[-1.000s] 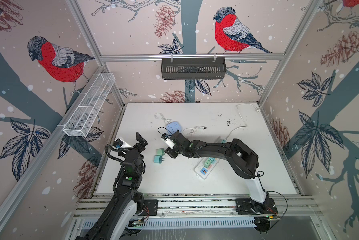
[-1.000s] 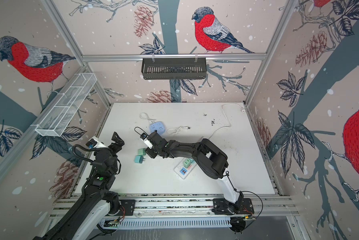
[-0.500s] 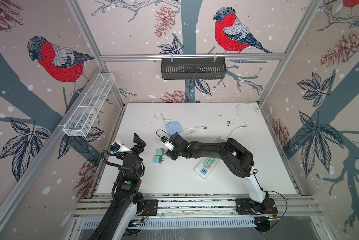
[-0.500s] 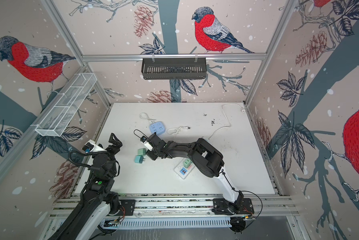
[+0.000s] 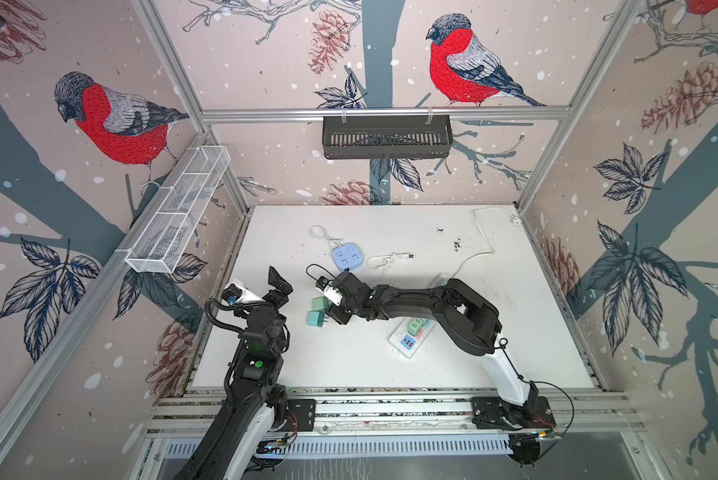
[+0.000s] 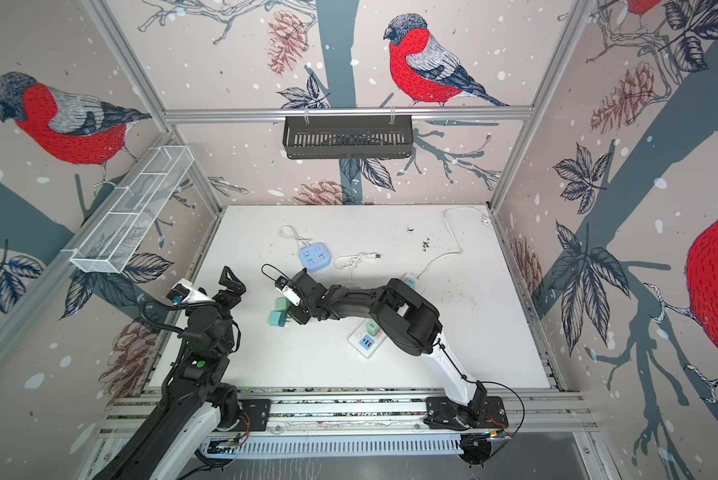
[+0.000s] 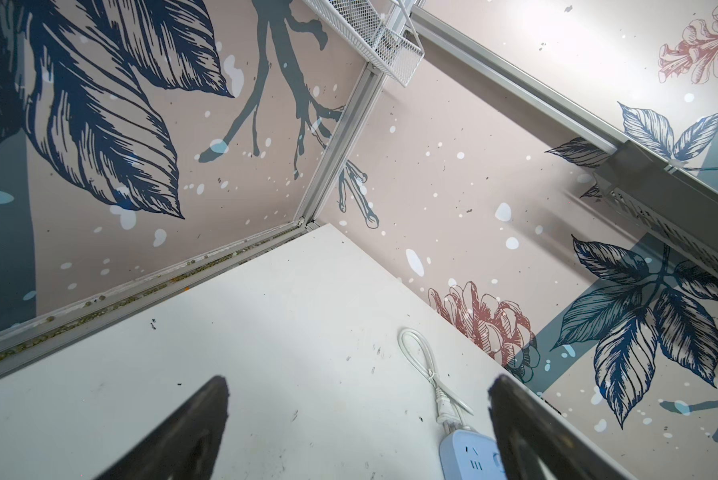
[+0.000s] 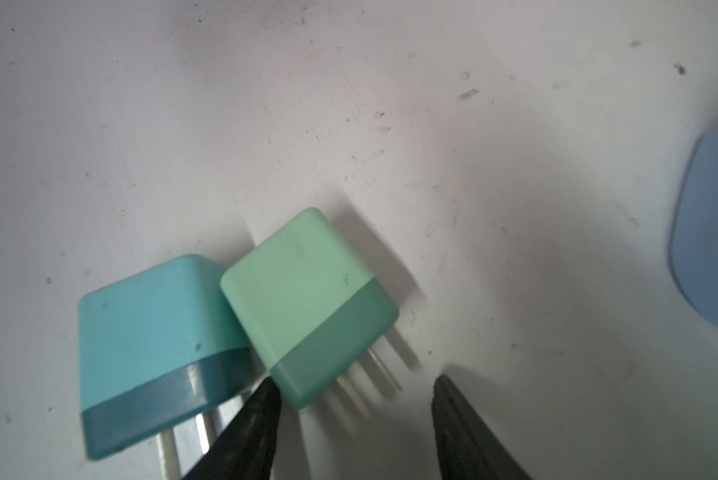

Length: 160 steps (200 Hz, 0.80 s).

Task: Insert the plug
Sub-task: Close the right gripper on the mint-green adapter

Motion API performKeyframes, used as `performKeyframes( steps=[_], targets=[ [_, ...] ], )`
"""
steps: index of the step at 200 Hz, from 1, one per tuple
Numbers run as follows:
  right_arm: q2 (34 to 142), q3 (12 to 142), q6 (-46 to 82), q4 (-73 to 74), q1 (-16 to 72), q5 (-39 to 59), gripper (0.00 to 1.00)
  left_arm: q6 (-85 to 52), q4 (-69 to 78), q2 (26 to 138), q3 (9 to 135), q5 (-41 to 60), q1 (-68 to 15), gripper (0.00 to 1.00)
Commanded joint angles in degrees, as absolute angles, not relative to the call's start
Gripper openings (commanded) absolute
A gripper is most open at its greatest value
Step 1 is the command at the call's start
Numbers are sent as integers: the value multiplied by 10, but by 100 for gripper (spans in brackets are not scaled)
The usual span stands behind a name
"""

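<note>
Right gripper (image 8: pixel 354 384): jaws partly apart and gripping nothing. It sits low over the table (image 5: pixel 349 365) and reaches across to the left half in both top views.
Green plug (image 8: pixel 307 299): lies flat on the table, prongs toward the right gripper. The prong end sits in the mouth of the jaws; the body lies beyond the tips, not between them.
Finger (image 8: pixel 257 415): its tip meets the green plug's corner. Cannot tell whether it touches or only overlaps.
Other finger (image 8: pixel 461 419): clear of the prongs, with bare table between.
Teal plug (image 8: pixel 158 320): just beside the green plug, touching it along one edge. It lies outside the jaws, past the first finger, and its prongs run behind that finger.
Strip (image 5: pixel 405 347): white, on the table under the right arm, well apart from both loose plugs. A green adapter (image 5: pixel 415 326) sits in it.
Blue socket (image 5: pixel 347 257): near the plugs, toward the back wall, with its cord looped.
Left gripper (image 7: pixel 359 382): jaws wide apart and empty, raised above the table's left edge, facing the back corner.
</note>
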State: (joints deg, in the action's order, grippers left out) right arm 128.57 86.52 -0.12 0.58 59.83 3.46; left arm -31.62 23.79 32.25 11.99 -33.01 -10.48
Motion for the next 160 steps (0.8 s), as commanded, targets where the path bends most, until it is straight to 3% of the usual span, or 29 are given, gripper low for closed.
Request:
performKeyframes(
  steps=[1,54,110,160],
  targets=[
    [1298,876,7,1,593,9,59,-322,254,321,122,-330,-104,97],
    [1331,908,20,-7,588,10,60,-320,255,320,120,-332,-105,97],
    [1351,929,11,3,596,24,70,-322,251,316,118,-332,-105,97],
    [1377,959,13,11,590,15,73,-324,244,292,114,-340,-104,97]
  ],
)
